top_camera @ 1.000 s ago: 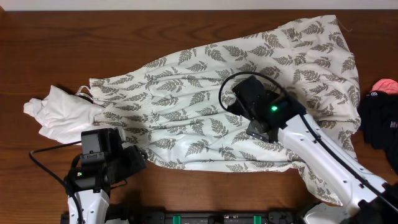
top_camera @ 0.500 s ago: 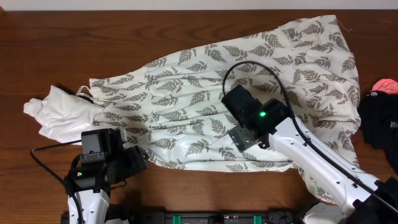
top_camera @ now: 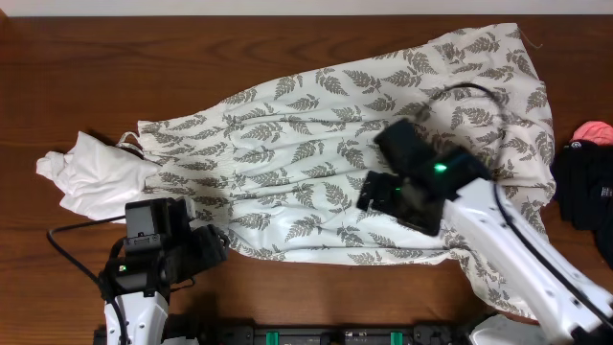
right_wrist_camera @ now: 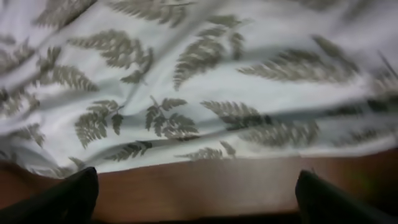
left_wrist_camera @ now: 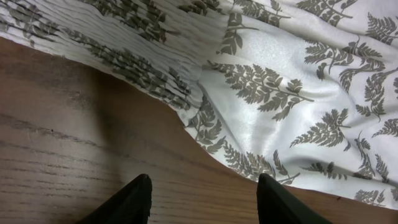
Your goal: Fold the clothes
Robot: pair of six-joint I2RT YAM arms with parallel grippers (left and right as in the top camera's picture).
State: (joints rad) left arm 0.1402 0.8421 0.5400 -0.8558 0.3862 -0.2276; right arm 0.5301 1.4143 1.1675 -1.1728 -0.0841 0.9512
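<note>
Nearest to you, on the left, your left fingers (top_camera: 213, 251) are partly open. Nothing is between them. They sit over the bare brown worktop (top_camera: 192, 57), just on the near side of the fern-leaf cloth (top_camera: 287, 163). In the left wrist view you can see the cloth's near edge running across just past the two dark tips, with wood under them.

A bit farther in and to the right, your right fingers (top_camera: 372, 194) are spread as wide as they go. They hold nothing. They hang over the near part of the fern-leaf cloth, and the right wrist view shows the cloth's edge and a strip of wood between the tips. That view is blurry. The right arm reaches in from the near right corner and lies across that side of the cloth.

The fern-leaf cloth is spread flat over the middle of the worktop. It runs from the left side up to the far right corner, with wrinkles in it.

At its left end is a bunched white cloth (top_camera: 91, 177), right up against it.

At the right edge sits a black cloth (top_camera: 584, 187), just beside the fern-leaf cloth. A small pink thing (top_camera: 594, 131) peeks in on the far side of it.
</note>
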